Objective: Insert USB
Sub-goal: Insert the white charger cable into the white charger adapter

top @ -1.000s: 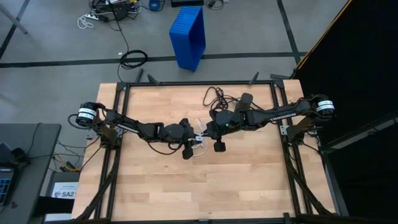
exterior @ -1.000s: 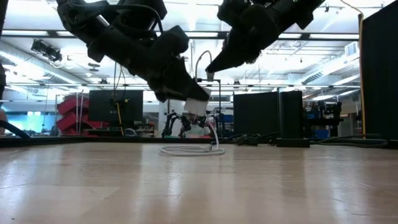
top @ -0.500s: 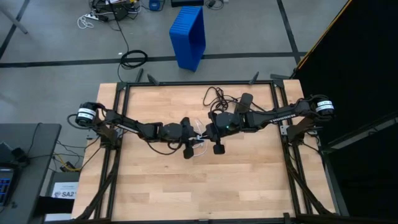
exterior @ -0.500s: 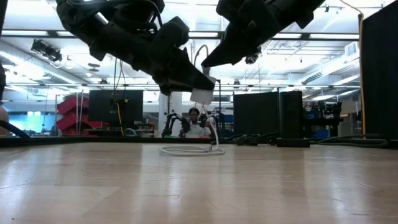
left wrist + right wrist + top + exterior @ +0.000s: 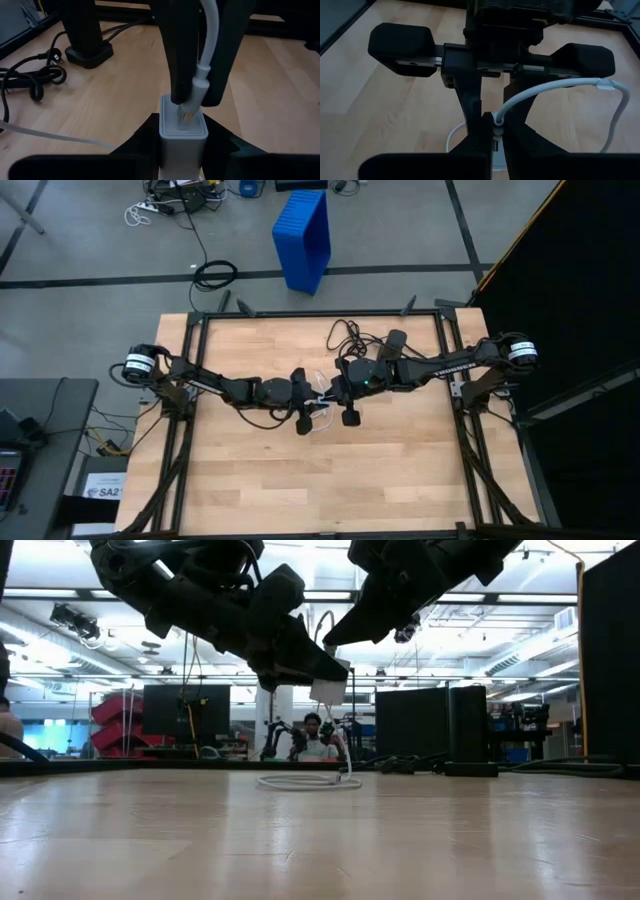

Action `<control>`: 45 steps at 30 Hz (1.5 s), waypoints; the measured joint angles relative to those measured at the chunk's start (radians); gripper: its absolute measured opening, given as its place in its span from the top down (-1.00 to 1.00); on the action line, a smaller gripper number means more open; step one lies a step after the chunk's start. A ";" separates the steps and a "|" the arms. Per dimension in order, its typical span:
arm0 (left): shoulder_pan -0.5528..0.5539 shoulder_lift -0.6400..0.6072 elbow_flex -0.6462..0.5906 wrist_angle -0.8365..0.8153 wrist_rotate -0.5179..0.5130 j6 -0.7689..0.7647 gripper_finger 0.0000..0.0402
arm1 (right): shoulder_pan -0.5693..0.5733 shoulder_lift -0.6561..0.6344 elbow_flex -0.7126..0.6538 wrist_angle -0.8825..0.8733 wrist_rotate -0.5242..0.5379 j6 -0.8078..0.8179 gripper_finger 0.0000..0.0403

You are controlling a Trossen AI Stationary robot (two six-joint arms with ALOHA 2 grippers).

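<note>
My right gripper [image 5: 192,75] is pinching the USB [image 5: 196,92] plug, metal tip just entering the slot of the white charger [image 5: 183,131], which my left gripper [image 5: 183,150] is clamping from both sides above mid-table. The cable's loop [image 5: 308,781] is trailing down onto the table [image 5: 400,470]. I judge I should be pushing straight along the slot's axis, keeping the plug square and bracing the charger so it cannot twist. Compared with a second ago, the charger is riding higher and the plug tip is now meeting it.
</note>
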 joint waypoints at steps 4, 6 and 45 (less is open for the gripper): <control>0.000 0.000 -0.015 0.024 -0.018 0.009 0.63 | 0.000 0.000 0.000 -0.002 0.012 -0.004 1.00; 0.000 0.000 -0.035 0.059 -0.019 0.016 0.63 | 0.000 -0.002 -0.001 -0.009 0.025 -0.011 1.00; 0.009 -0.005 -0.085 0.063 0.068 0.000 0.63 | -0.044 0.000 0.017 -0.078 -0.095 -0.011 1.00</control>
